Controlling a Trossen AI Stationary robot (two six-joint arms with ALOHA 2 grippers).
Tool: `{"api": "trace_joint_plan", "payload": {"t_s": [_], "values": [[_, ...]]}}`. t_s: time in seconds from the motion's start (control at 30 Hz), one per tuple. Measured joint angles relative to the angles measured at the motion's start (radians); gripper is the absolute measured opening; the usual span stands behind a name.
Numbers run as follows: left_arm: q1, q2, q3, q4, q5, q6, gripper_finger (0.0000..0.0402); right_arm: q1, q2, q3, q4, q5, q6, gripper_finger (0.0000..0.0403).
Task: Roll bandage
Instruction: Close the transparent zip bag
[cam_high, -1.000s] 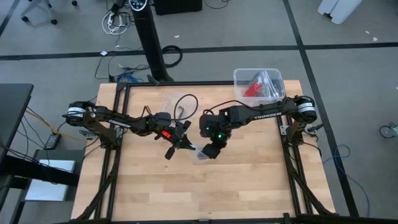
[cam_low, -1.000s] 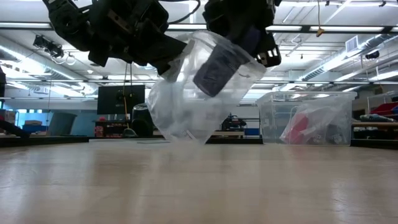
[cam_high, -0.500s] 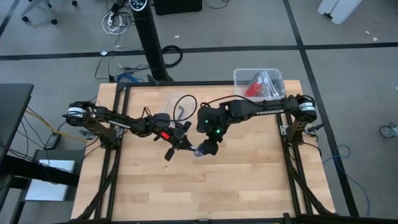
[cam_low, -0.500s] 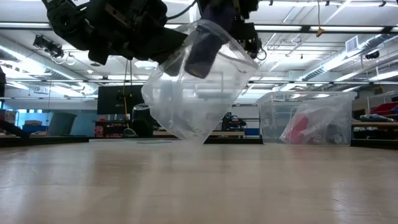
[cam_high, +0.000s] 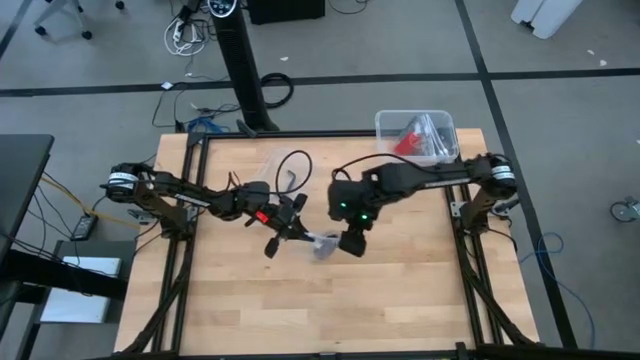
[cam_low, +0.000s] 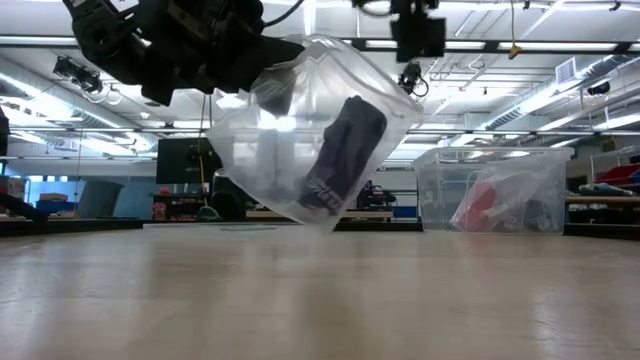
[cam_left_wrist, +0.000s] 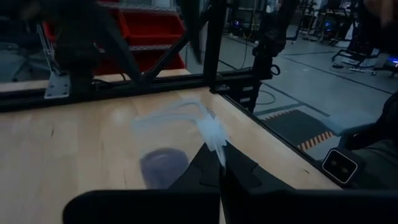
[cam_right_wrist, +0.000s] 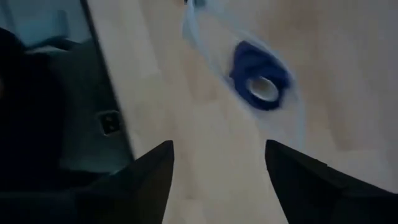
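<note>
Low view, nearest first: bare pale wood tabletop (cam_low: 320, 300) with a faint grain fills the foreground. Above it hangs a clear, crinkled plastic bag (cam_low: 310, 135), clear of the wood, its upper edge pinched by the left gripper (cam_low: 262, 62), whose fingers are closed on the film. Inside the bag sits the bandage (cam_low: 345, 160), a dark navy roll of soft fabric, tilted, resting against the bag's lower side. The right gripper (cam_low: 418, 35) hangs just above the bag's upper corner with its fingers spread wide and nothing between them. Farther back a clear rigid plastic bin (cam_low: 495, 190) stands on the table, with a red item (cam_low: 478, 208) and more clear film inside. Behind that lie a room with strip ceiling lights, monitors and shelving.

From above, the high view shows what the level one cannot: the left gripper (cam_high: 290, 232) and right gripper (cam_high: 351, 243) flank the bag (cam_high: 322, 245) near the table's middle, and the bin (cam_high: 415, 137) stands at the far right corner.

Only the right wrist view looks into the roll's end: the bandage (cam_right_wrist: 258, 78) shows a pale hollow core ringed by blue layers. The left wrist view shows the bag's bunched edge (cam_left_wrist: 208, 127) between its closed fingers and a dark blur of the bandage (cam_left_wrist: 163, 167) through the film.
</note>
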Motion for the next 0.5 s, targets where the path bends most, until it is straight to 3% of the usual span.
{"api": "trace_joint_plan", "payload": {"t_s": [0.13,0.27,0.5], "values": [[0.000,0.000,-0.031,0.064,0.001,-0.006,0.0000,0.088,-0.069,-0.011,-0.015,0.270,-0.014,0.0225],[0.000,-0.001,-0.060,0.135,0.002,-0.018,0.0000,0.186,-0.146,-0.108,0.060,0.518,0.010,0.0200],[0.003,-0.016,-0.095,0.264,0.038,-0.060,0.0000,0.307,-0.263,-0.410,0.320,0.752,0.110,0.0157]]}}
